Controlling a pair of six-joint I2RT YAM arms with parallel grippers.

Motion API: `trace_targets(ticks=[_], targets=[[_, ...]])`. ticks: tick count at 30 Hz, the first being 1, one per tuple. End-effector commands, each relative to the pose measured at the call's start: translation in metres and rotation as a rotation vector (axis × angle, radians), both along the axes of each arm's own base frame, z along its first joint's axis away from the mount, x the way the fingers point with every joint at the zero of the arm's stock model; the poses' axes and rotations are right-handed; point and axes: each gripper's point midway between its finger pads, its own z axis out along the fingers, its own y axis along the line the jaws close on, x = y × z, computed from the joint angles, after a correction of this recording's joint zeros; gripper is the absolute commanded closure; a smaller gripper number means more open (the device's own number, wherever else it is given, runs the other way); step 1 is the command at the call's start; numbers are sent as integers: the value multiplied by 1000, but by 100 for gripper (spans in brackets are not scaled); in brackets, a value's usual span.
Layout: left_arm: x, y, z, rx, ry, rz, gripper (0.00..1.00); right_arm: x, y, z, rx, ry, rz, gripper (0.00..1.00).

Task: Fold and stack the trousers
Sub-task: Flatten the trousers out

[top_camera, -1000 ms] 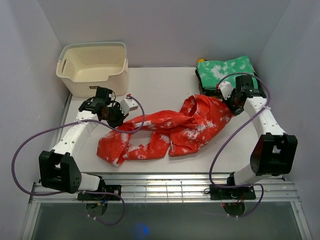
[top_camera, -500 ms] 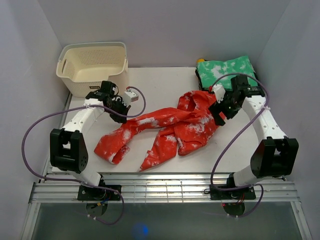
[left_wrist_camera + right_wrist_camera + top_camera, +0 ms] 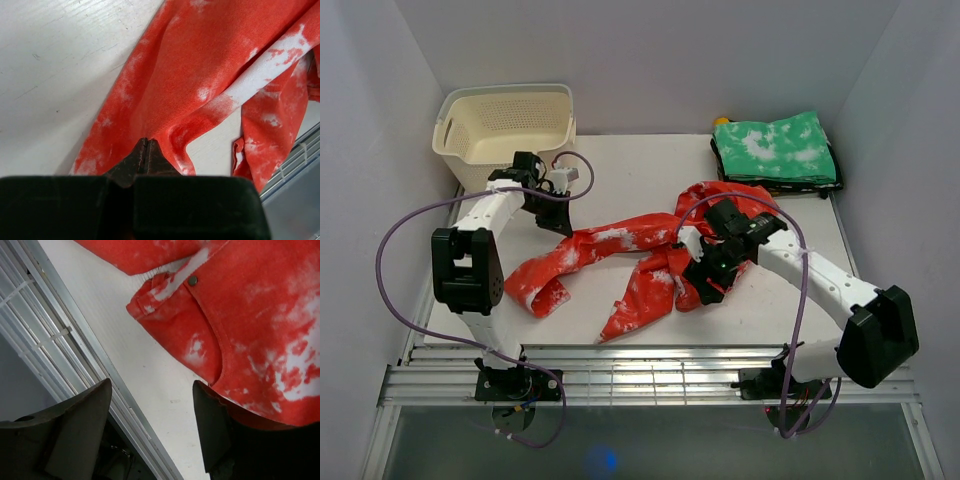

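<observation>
1. Between the left end effector's (image 3: 146, 145) closed fingers, one leg of the trousers (image 3: 620, 240) stays pinched, now drawn straighter across the counter (image 3: 630, 175).
2. The right end effector (image 3: 152, 405) has let go and hovers with jaws apart above the bunched end, so spreading is unfinished.

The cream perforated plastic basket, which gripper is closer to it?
Left. The left gripper is just in front of the basket, pinching the red-orange tie-dye trousers; the right gripper is mid-table, well away.

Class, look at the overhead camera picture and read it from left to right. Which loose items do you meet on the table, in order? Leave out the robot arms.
basket → trousers → green cloth
</observation>
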Motion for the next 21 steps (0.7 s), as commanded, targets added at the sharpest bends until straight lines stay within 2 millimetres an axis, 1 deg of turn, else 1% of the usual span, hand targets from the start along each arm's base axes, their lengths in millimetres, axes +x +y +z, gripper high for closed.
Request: trace_targets(ticks=[1, 3, 4, 6, 7, 9, 10, 11, 12, 13, 14, 15, 16, 17, 18, 19, 20, 21], targets=[[8, 1, 23, -47, -25, 55, 100, 10, 24, -9, -1, -9, -78, 28], [10, 5, 24, -51, -21, 75, 100, 13, 26, -18, -43, -26, -74, 25], [10, 7, 24, -51, -21, 80, 100, 12, 31, -24, -46, 11, -74, 24], [9, 10, 22, -53, -10, 87, 100, 9, 37, -28, -45, 56, -64, 20], [8, 11, 20, -52, -2, 89, 100, 10, 42, -32, -44, 86, -58, 19], [6, 12, 19, -50, 1, 86, 100, 12, 48, -37, -48, 93, -53, 18], [6, 14, 18, -46, 0, 87, 100, 15, 47, -45, -74, 96, -59, 18], [5, 14, 18, -44, -2, 86, 100, 16, 46, -50, -94, 93, -64, 21], [5, 15, 20, -42, -7, 85, 100, 18, 44, -55, -117, 83, -69, 38], [3, 15, 22, -42, -14, 74, 100, 27, 37, -61, -167, 42, -87, 50], [2, 16, 24, -44, -20, 68, 100, 29, 29, -65, -202, 20, -99, 62], [3, 19, 31, -46, -38, 66, 100, 33, 22, -65, -223, -5, -111, 92], [4, 19, 37, -52, -53, 59, 100, 40, 15, -58, -234, -67, -131, 92], [4, 15, 47, -82, -79, 25, 100, 43, 8, -53, -228, -84, -144, 92], [8, 26, 58, -98, -112, 46, 100, 45, -4, -50, -256, -120, -146, 92], [9, 27, 66, -118, -125, 45, 100, 52, -16, -33, -262, -197, -168, 92], [15, 27, 83, -139, -171, 30, 100, 59, -29, -24, -269, -233, -187, 92], [14, 22, 97, -197, -192, 5, 100, 64, -38, -14, -272, -276, -194, 92]])
